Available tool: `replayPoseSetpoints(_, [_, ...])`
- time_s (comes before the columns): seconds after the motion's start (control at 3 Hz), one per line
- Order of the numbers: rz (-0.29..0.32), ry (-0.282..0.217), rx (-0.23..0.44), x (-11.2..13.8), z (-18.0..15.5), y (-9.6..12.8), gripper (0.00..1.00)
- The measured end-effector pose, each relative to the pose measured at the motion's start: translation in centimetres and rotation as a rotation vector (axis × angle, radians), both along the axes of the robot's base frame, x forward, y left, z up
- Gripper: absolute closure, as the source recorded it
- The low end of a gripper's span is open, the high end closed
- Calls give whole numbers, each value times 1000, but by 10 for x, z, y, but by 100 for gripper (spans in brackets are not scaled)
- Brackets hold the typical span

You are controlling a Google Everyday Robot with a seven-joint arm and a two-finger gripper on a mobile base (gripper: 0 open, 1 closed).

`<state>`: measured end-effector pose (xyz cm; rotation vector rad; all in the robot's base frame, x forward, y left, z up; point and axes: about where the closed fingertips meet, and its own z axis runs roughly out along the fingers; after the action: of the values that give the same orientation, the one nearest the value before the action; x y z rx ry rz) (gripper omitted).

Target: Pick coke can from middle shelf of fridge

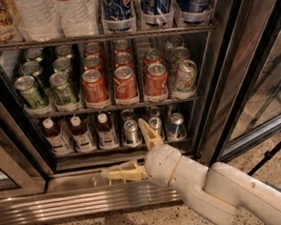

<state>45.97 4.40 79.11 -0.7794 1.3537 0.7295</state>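
Note:
The fridge (227,80) stands open in the camera view. Its middle shelf (111,108) holds lanes of cans. Red coke cans fill three middle lanes, the front ones being the left (95,86), centre (125,83) and right (155,79). My gripper (123,148) is open and empty. It sits low in front of the bottom shelf, below the coke cans. One cream finger (149,133) points up and the other (122,173) points left over the sill.
Green cans (48,89) fill the left lanes and a silver-white can (185,76) the right lane. Small brown bottles (80,135) and silver cans (131,131) stand on the bottom shelf. Large bottles (117,10) stand above. A ribbed steel grille (79,199) runs along the base.

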Motion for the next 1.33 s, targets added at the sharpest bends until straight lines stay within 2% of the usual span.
replayPoseSetpoints(0.33, [-172,4,105,30,28,-50,0])
replayPoseSetpoints(0.67, [-309,23,192,54,42,-94,0])
replayPoseSetpoints(1.0, [-309,23,191,54,42,-94,0])
replayPoseSetpoints(1.33, [-349,23,172,71,36,-101,0])
